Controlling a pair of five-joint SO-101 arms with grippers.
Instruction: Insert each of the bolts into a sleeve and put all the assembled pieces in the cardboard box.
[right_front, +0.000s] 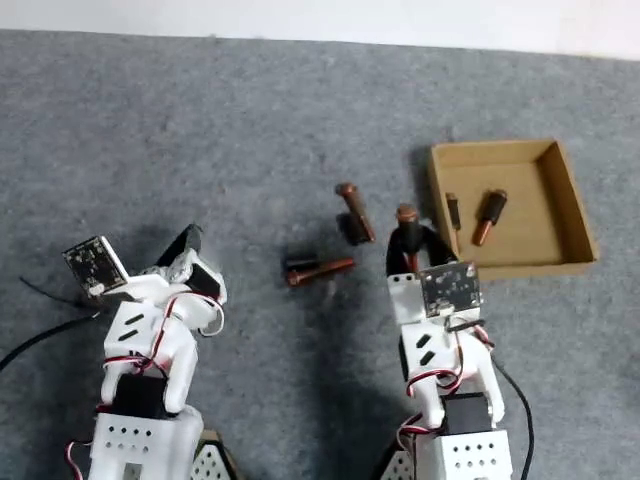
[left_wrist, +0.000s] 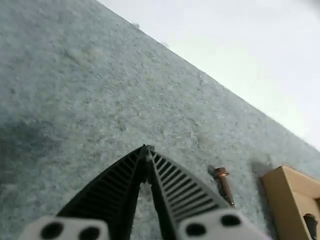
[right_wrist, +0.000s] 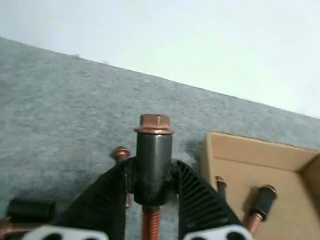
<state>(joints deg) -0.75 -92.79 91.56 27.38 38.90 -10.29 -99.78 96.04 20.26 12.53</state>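
Beside the cardboard box (right_front: 520, 268), the right gripper (right_wrist: 152, 172) clamps a sleeved bolt (right_wrist: 154, 145); left gripper (left_wrist: 147, 155) closed, empty.

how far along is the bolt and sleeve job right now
Roughly halfway. Done: two boxed pieces lie in the cardboard box. In hand: the right gripper is shut on a sleeved bolt beside the box. Remaining: two loose bolts and sleeves on the mat to assemble and box; left gripper shut, empty.

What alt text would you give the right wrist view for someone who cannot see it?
The right arm's jaws are shut on a copper bolt seated in a dark sleeve, hex head pointing up. Beside it, on grey carpet, the open cardboard box holds two more pieces.
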